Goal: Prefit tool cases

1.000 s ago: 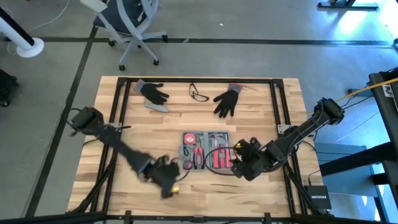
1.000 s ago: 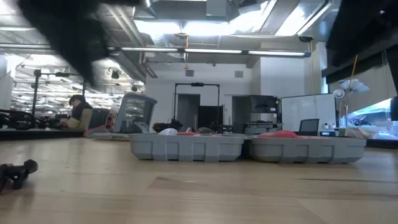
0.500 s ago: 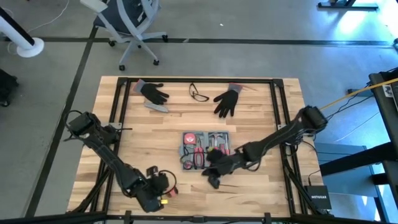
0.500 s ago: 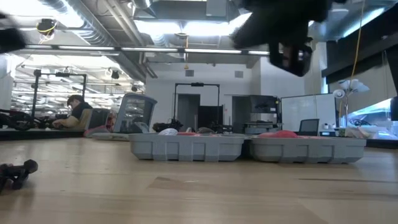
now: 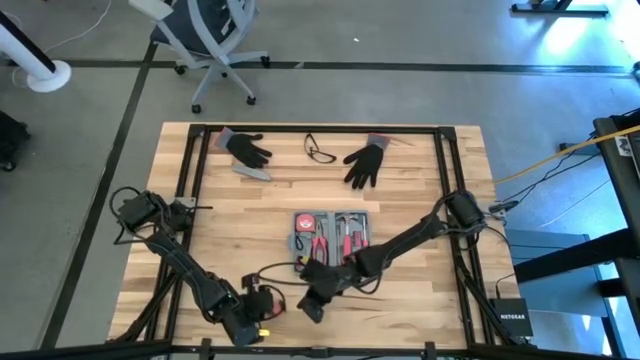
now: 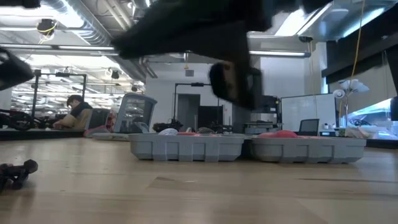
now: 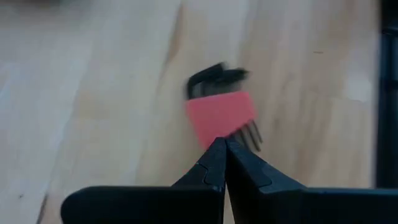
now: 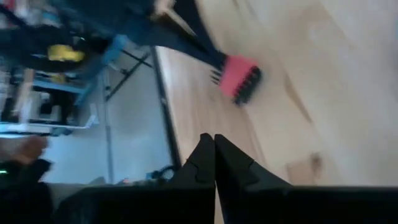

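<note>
Wooden planks of the table (image 5: 250, 200) ran bare between a black frame. Readable writing showed on the table only on a box at its near right corner (labelled NETGEAR) (image 5: 512, 321). At the near left edge the left gripper (image 5: 262, 312) held in its fingertips a red holder of black hex keys (image 7: 221, 115). Mid-table lay the tool case (image 5: 330, 240), open, with clear boards around it. Just in front of it the right gripper (image 5: 312, 307) hung with fingers closed on nothing, a dark blur in the low view
</note>
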Controlling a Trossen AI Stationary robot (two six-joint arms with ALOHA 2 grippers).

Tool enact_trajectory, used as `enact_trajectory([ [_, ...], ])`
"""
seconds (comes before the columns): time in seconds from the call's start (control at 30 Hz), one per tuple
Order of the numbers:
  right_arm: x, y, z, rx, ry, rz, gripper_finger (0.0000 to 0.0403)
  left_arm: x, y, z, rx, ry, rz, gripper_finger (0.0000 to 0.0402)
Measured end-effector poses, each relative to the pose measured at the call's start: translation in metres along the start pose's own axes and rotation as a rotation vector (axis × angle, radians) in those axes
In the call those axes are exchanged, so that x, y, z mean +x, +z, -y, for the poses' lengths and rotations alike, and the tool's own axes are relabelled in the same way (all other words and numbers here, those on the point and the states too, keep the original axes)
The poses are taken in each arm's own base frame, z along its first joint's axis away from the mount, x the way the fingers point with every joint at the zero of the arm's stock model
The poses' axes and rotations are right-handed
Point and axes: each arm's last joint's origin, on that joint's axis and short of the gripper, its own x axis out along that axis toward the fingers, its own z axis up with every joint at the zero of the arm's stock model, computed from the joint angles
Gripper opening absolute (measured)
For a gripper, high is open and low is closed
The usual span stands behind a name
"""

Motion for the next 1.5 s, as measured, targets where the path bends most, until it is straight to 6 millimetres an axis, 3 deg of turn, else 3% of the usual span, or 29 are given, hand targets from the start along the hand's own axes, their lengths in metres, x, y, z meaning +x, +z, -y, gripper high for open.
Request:
enact_trajectory([
  [0.23, 0.012, 0.016, 0.02, 0.032, 0.05, -0.023, 0.0, 0.004, 0.0, 0.0, -0.083, -0.051, 0.069, 0.0],
  [0.5, 0.009, 0.037, 0.027, 0.038, 0.101, 0.006, 0.0, 0.009, -0.004, 0.0, -0.09, -0.042, 0.043, 0.0],
  [0.8, 0.01, 0.031, 0.027, 0.04, 0.105, -0.062, 0.0, 0.02, -0.01, -0.001, -0.058, -0.014, 0.009, 0.0],
  [0.93, 0.023, 0.023, 0.036, 0.076, 0.105, -0.1, 0.0, 0.022, -0.008, -0.004, -0.05, -0.01, 0.002, 0.0],
  [1.3, 0.044, 0.019, 0.049, 0.241, 0.114, 0.023, 0.0, 0.025, -0.005, -0.006, -0.017, -0.016, 0.002, 0.0],
  [1.5, 0.046, 0.015, 0.043, 0.142, 0.078, -0.019, 0.0, 0.027, -0.001, -0.009, -0.023, 0.0, 0.015, 0.0],
])
